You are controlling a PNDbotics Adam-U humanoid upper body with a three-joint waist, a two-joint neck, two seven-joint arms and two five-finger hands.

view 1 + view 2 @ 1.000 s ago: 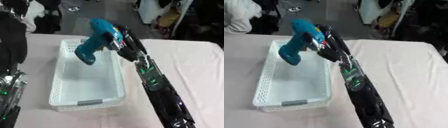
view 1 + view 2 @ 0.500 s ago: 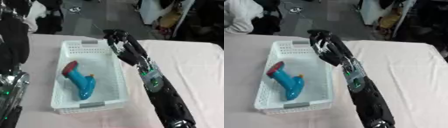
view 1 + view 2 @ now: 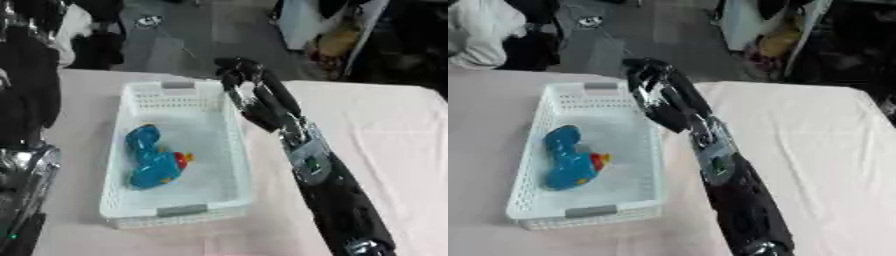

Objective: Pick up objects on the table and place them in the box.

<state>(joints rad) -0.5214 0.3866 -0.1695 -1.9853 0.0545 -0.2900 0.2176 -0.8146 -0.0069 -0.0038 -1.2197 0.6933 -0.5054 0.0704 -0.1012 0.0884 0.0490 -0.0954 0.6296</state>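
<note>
A blue toy drill [image 3: 152, 161] with a red and yellow part lies on its side in the left half of the white slatted basket [image 3: 181, 210]. My right hand [image 3: 251, 93] hovers above the basket's far right corner, open, with its fingers spread and nothing in them. Its black and silver forearm [image 3: 315, 165] runs along the basket's right side toward the lower right. My left arm [image 3: 24, 167] shows at the left edge of the left eye view; its hand is a dark shape I cannot make out.
A pale pink cloth covers the table [image 3: 815, 140], which stretches wide to the right of my arm. Beyond the far edge are a dark floor, a yellow bag [image 3: 773, 42] and piled clothing [image 3: 483, 35].
A second ago my right hand held the blue drill over the basket. It let go; the drill now lies inside, and the hand is open and has drawn back to the basket's far right corner.
</note>
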